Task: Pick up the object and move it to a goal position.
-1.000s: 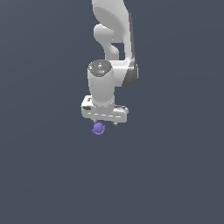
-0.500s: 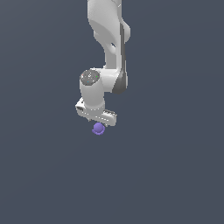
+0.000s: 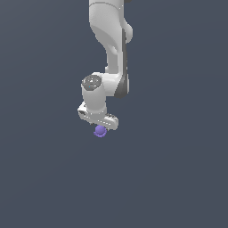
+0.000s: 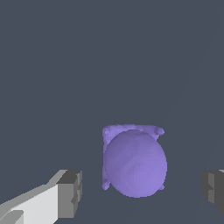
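No legible text, labels, brand marks, numbers or signs are appearing in either view. The white arm (image 3: 109, 49) and the purple object (image 4: 134, 162) are showing plain, unmarked surfaces.

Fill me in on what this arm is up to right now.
A white Panda arm has its gripper positioned over a small purple ball-like object. In the wrist view the fingers stand open on either side of the object, with clear gaps, so nothing is gripped yet. In the exterior view the object sits just below the gripper. No goal marker is visible.
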You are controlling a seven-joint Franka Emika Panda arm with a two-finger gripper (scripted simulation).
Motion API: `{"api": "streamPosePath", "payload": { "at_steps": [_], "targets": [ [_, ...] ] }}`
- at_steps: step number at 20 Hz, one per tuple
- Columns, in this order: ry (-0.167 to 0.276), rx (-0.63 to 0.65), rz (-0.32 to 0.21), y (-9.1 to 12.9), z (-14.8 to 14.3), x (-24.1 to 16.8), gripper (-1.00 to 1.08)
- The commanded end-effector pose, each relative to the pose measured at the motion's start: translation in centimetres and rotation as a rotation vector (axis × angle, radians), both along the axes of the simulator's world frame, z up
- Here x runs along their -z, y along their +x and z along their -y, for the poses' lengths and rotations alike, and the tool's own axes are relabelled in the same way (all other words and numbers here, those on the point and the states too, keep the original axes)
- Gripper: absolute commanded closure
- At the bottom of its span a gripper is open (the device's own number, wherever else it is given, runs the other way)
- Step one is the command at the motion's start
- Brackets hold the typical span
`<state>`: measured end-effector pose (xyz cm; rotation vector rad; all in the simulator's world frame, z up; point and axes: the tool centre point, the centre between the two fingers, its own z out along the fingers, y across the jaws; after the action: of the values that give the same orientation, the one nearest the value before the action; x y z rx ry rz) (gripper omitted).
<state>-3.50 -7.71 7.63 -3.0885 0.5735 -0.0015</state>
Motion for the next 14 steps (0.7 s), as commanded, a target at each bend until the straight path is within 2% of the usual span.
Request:
{"api": "streamPosePath", "payload": {
  "at_steps": [1,10,11,14],
  "targets": [
    [0.0,0.002,-0.001,-0.1,0.0,1.3,-0.92],
    [0.0,0.005,-0.001,-0.1,0.1,3.7,-0.92],
    [0.0,0.005,-0.001,-0.1,0.1,3.7,1.08],
    [0.0,0.005,-0.001,-0.1,0.1,3.7,1.08]
  ]
}}
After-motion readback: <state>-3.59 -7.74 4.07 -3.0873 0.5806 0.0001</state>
